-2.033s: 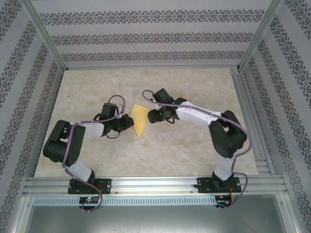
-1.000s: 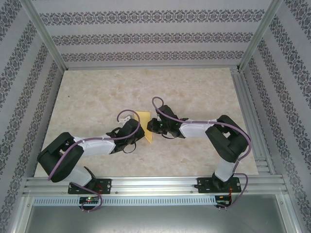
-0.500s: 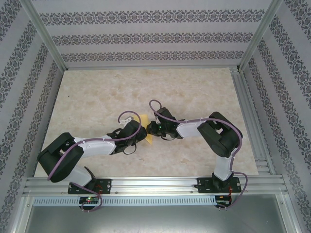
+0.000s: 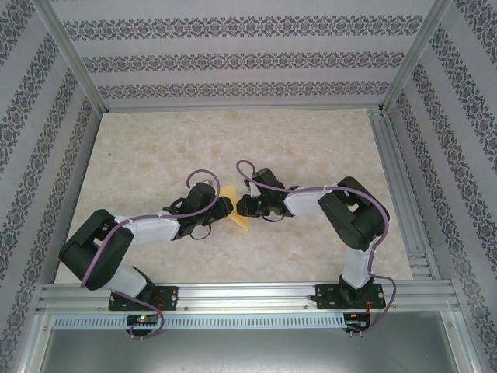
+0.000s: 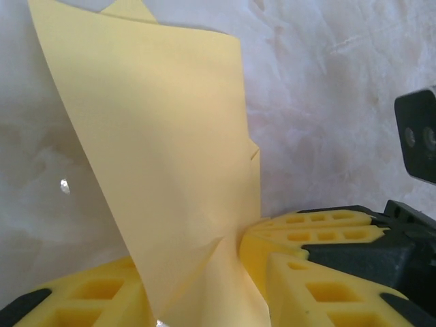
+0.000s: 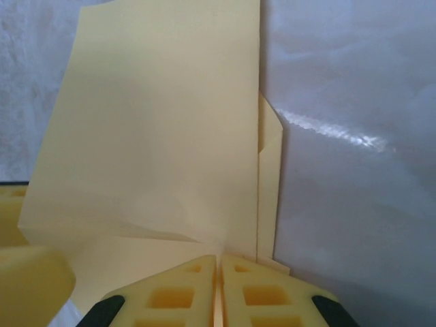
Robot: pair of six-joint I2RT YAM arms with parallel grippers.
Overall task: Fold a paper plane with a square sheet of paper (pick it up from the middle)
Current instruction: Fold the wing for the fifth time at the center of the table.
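Two grippers meet nose to nose near middle of table (image 4: 311,140). Right gripper (image 6: 218,289): fingers pressed together, clamped on lower edge of folded yellow sheet of paper (image 6: 163,136). Left gripper (image 5: 204,303): sheet runs down between its fingers, hiding gap; grip cannot be told. Sheet stands tilted up between both.

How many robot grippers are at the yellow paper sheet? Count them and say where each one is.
2. The left gripper is at the left side of the paper sheet, its grip unclear; the right gripper is shut on the right side. Both are mid-table.
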